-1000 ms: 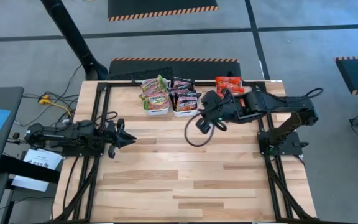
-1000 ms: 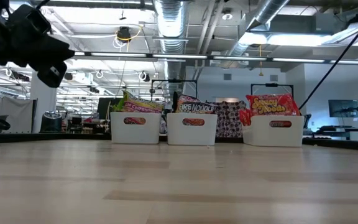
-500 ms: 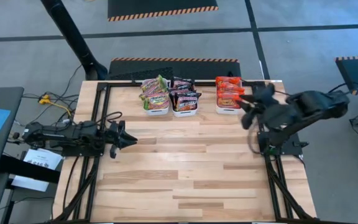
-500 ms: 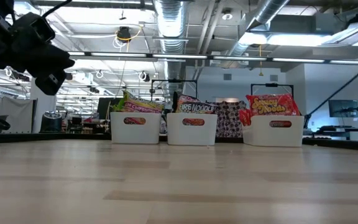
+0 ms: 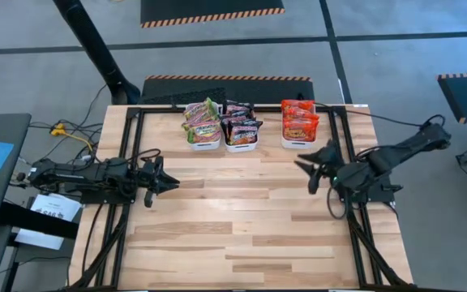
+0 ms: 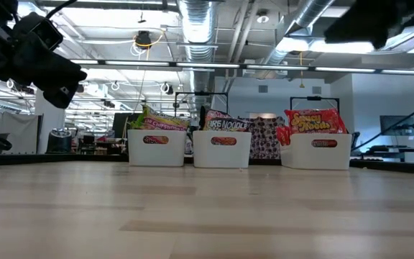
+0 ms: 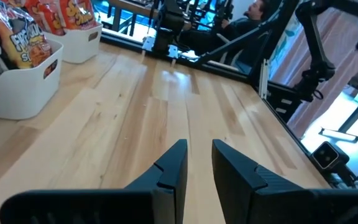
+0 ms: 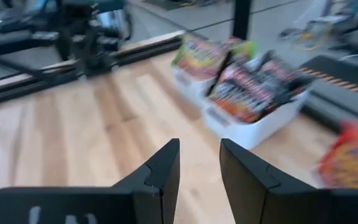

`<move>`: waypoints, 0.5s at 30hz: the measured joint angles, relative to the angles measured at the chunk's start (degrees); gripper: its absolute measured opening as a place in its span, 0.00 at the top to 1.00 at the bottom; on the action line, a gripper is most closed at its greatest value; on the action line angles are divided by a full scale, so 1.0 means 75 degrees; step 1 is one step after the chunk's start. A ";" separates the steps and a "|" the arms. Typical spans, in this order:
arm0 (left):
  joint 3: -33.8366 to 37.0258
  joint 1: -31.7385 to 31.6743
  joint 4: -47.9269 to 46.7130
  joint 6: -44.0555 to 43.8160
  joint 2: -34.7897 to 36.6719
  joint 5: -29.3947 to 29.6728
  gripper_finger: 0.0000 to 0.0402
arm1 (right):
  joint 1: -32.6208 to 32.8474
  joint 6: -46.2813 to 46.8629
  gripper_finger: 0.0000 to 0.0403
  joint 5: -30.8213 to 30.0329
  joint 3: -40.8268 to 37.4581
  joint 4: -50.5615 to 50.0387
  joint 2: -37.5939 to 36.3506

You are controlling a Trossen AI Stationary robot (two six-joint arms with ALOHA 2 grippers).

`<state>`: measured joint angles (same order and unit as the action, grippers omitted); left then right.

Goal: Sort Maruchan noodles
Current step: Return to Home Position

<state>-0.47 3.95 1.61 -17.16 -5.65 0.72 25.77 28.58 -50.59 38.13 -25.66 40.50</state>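
Three white trays stand in a row at the table's far edge. The left tray holds green-yellow Maruchan packets, the middle tray dark packets, and the right tray red packets. The low view shows the packets sticking up above the tray rims. My left gripper hovers nearly shut over the table's left side, holding nothing. My right gripper hovers open near the right edge, in front of the red tray, also holding nothing. The wrist views show both sets of fingers, left and right, over bare wood.
Black frame rails run along the table's left and right sides. A cable loops down from the right arm. The light wooden tabletop lies bare in the middle and near part. A person sits beyond the table.
My right arm has pulled back from beside the middle tray toward the table's right edge and a little toward the near edge, its cable loop swinging along with it. The packets and trays have stayed put.
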 joint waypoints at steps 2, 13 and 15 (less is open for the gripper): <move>0.0000 0.0000 0.0003 -0.0073 0.0000 -0.0001 0.85 | -0.0076 -0.0022 0.66 0.0426 -0.0550 0.0657 -0.0019; 0.0006 0.0000 0.0000 -0.0115 0.0000 -0.0004 0.85 | -0.0156 -0.0079 0.66 0.1099 -0.3472 0.4286 -0.0085; 0.0006 0.0000 0.0003 -0.0118 0.0000 -0.0004 0.85 | -0.0168 -0.0082 0.66 0.1099 -0.3952 0.5034 -0.0171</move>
<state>-0.43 3.94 1.63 -18.04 -5.65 0.69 24.51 27.96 -42.35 8.49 12.10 39.22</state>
